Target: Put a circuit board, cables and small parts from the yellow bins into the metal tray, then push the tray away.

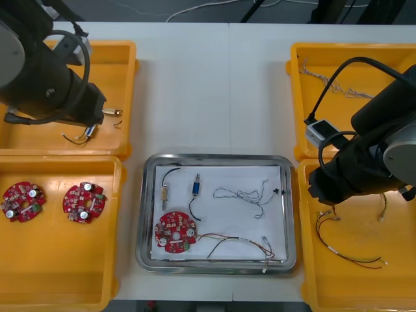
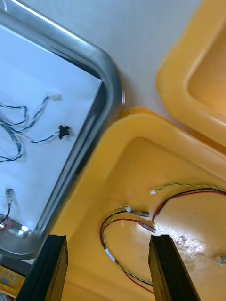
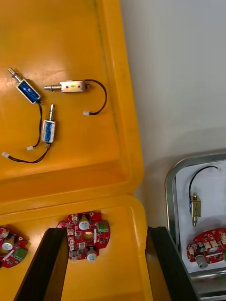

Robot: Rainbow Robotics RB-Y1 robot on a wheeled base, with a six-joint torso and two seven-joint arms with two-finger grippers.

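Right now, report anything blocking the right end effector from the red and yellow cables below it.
Nothing visible does. The right end effector, open, hangs over the yellow bin; the red and yellow cables lie uncovered on its floor. The left end effector hangs over the left bins.

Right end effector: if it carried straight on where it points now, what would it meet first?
Most likely the red and yellow cable lying in the near right yellow bin, its loop between the open fingers of the right end effector; depth is unclear.
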